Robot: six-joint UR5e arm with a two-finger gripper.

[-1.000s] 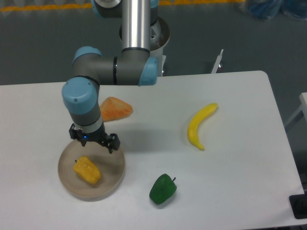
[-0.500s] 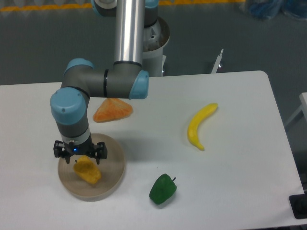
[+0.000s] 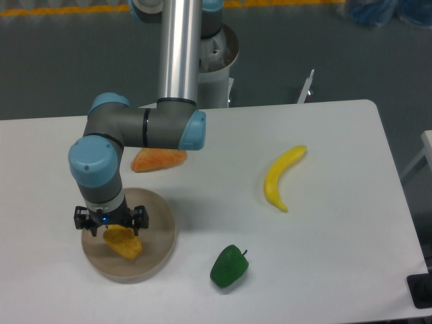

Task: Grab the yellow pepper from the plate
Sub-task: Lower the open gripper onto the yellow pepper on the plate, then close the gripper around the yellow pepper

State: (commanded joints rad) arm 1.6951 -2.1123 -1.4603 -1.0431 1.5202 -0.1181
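While the jaws stand apart, one to each side of the pepper's upper end, the gripper (image 3: 111, 223) hangs directly over the yellow pepper (image 3: 124, 243), low enough that its body hides the top of the fruit. Whether the fingertips touch the pepper cannot be told from this view. The yellow pepper lies on the plate (image 3: 154, 260), left of the plate's middle, its lumpy lower end pointing toward the plate's front rim. A small blue light shows on the gripper's body just above the pepper. The arm's grey wrist and blue-capped joint rise straight up from the plate's left half, then a grey link runs rightward to a second blue cap beyond the plate's far edge, where the tall silver column climbs out of view. An orange wedge-shaped toy (image 3: 156, 159) lies just beyond the plate's far rim, partly hidden by that link. A green pepper (image 3: 229, 266) sits on the white table (image 3: 324, 270) to the plate's right, near the front. A yellow banana (image 3: 280, 177) lies farther right, well apart from the plate.
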